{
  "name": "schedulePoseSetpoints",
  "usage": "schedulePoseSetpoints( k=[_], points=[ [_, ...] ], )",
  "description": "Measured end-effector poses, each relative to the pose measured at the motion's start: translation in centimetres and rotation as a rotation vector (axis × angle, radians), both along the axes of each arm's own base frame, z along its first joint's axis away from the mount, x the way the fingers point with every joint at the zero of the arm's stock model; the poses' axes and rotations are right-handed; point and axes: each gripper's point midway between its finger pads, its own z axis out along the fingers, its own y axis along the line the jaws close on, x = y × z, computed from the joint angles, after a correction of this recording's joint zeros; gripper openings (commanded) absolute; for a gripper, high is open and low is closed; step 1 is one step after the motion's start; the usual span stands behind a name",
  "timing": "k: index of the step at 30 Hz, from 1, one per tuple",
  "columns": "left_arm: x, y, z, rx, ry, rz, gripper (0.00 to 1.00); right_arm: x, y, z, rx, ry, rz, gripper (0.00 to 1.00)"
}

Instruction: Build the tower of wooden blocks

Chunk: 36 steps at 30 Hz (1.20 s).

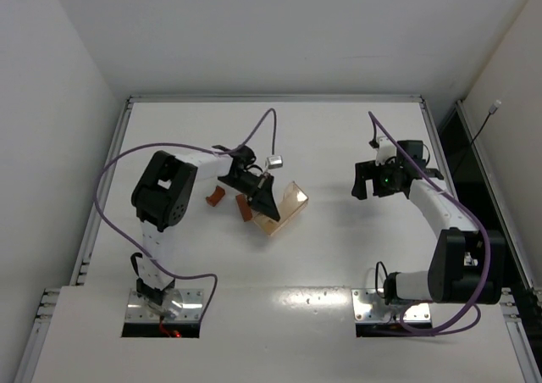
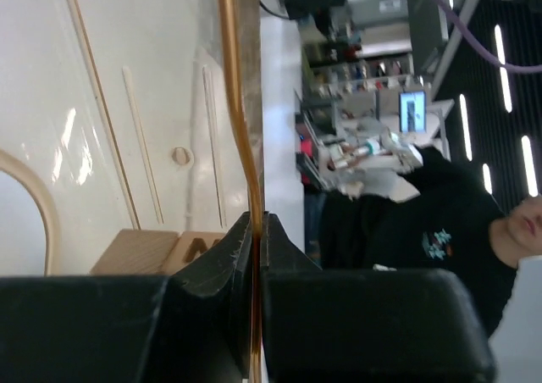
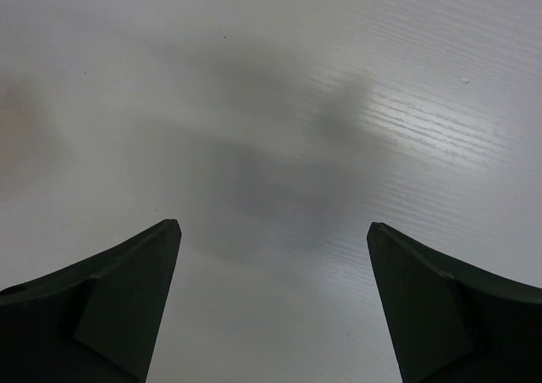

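My left gripper point(image 1: 264, 205) is shut on the thin wall of the translucent amber box point(image 1: 284, 207), which is tilted near the table's middle. In the left wrist view the box wall point(image 2: 240, 129) runs between my closed fingers point(image 2: 254, 230). Light tan wooden blocks point(image 2: 161, 252), one with a printed mark, lie inside the box beside the curved cut-out edge of the box wall. Two reddish-brown blocks point(image 1: 215, 197) point(image 1: 244, 208) lie on the table left of the box. My right gripper point(image 1: 373, 182) is open and empty above bare table point(image 3: 271, 146).
The white table point(image 1: 339, 256) is bounded by a raised rim at the back and sides. The left arm's cable point(image 1: 262, 129) loops above the box. The right arm stands apart at the right.
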Motion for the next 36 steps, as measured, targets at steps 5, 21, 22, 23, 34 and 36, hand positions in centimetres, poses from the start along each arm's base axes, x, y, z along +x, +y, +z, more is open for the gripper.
schedulePoseSetpoints(
  k=[5, 21, 22, 23, 34, 36],
  points=[
    [-0.2, -0.4, 0.3, -0.002, 0.015, -0.019, 0.00, 0.0, 0.0, 0.0, 0.000, 0.000, 0.000, 0.89],
    [8.4, 4.4, -1.1, 0.010, 0.073, 0.192, 0.00, -0.1, 0.0, -0.1, 0.002, 0.006, -0.001, 0.88],
    [7.5, 4.5, -1.8, 0.026, 0.112, 0.187, 0.00, -0.1, 0.0, 0.0, 0.002, 0.005, -0.001, 0.88],
    [6.4, 4.2, -2.0, 0.029, 0.168, 0.175, 0.00, -0.1, 0.0, 0.0, 0.003, 0.006, -0.001, 0.88],
    [5.2, 2.3, -1.5, 0.031, 0.135, 0.103, 0.00, -0.1, 0.1, 0.0, 0.005, 0.006, -0.001, 0.85],
    [5.7, 2.4, -1.4, 0.036, 0.131, 0.111, 0.00, -0.1, 0.1, 0.0, 0.006, 0.006, -0.001, 0.85]
  ],
)
